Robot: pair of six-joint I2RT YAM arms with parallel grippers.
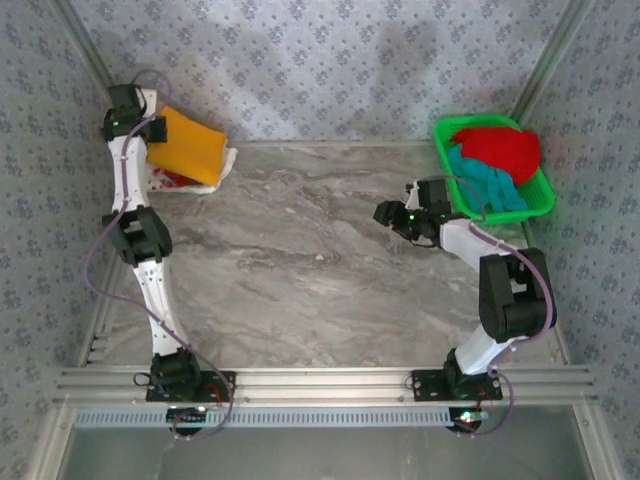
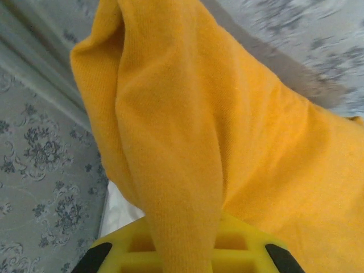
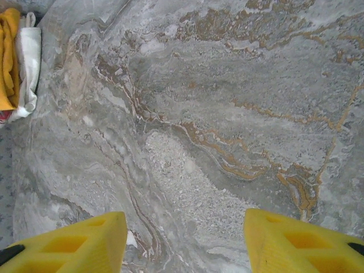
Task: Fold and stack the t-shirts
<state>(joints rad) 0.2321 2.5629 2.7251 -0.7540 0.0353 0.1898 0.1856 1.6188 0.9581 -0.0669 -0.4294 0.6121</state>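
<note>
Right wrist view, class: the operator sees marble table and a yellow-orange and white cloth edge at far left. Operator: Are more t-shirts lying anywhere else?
Observer: Yes, a red t-shirt lies in a green basket at the table's far right corner.
Operator: Anything else in it?
Observer: A teal t-shirt, on the near side of the red one.
Operator: What is the left arm doing?
Observer: The left gripper pinches a fold of the yellow-orange t-shirt.

Top overhead, far; left wrist pressed on yellow-orange t-shirt [image 2: 227,142], shared; right wrist above table [image 3: 227,114].
</note>
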